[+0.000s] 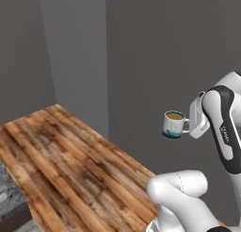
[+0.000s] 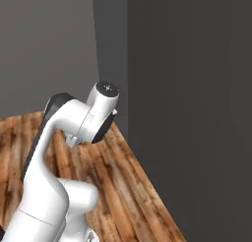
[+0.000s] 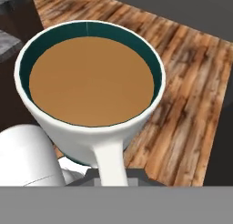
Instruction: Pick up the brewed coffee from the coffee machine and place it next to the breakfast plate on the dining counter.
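The brewed coffee (image 1: 173, 124), a white mug with a teal lower band and brown liquid to the rim, hangs upright in the air above the wood planks. My gripper (image 1: 188, 126) is shut on its side handle (image 3: 111, 160), which runs down toward the hand in the hand view. There the brewed coffee (image 3: 91, 82) looms close and the fingertips show on either side of the handle. A corner of the grey marbled dining counter (image 1: 10, 196) shows at the lower left, and the dining counter (image 3: 8, 40) also shows at the upper left of the hand view. The coffee machine and the breakfast plate are out of view.
Brown wood planks (image 1: 70, 155) stretch below the mug. Dark grey walls (image 1: 155, 52) stand behind and to the right, with a wall corner (image 2: 110, 64) close to the arm. My white arm (image 2: 74, 123) bends across the right base view.
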